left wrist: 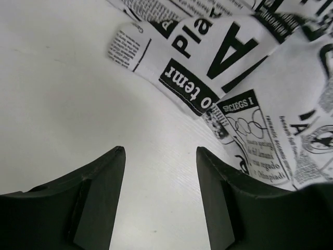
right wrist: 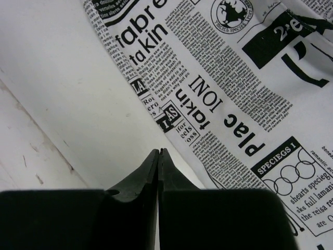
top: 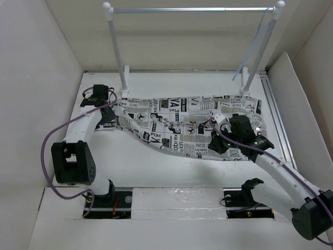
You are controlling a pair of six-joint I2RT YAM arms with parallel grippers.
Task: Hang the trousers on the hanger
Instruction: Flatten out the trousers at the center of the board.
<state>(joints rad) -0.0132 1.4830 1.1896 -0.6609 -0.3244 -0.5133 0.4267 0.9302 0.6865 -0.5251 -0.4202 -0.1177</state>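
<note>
The trousers [top: 171, 125] lie spread flat across the middle of the table, white with black newspaper print. The pale-blue hanger [top: 257, 44] hangs from the right end of the rack's crossbar, away from both grippers. My left gripper [top: 110, 115] is at the trousers' left end. In the left wrist view it [left wrist: 160, 151] is open over bare table, with the trousers [left wrist: 250, 78] just beyond and to the right. My right gripper [top: 217, 143] is over the trousers' right part. In the right wrist view it [right wrist: 158, 151] is shut and empty, beside the cloth's edge [right wrist: 234, 78].
The white two-post rack with a metal crossbar [top: 192, 9] stands at the back of the table. White walls enclose the left, back and right sides. A metal rail [top: 276, 114] runs along the right edge. A raised white board [top: 177, 200] lies along the front between the arm bases.
</note>
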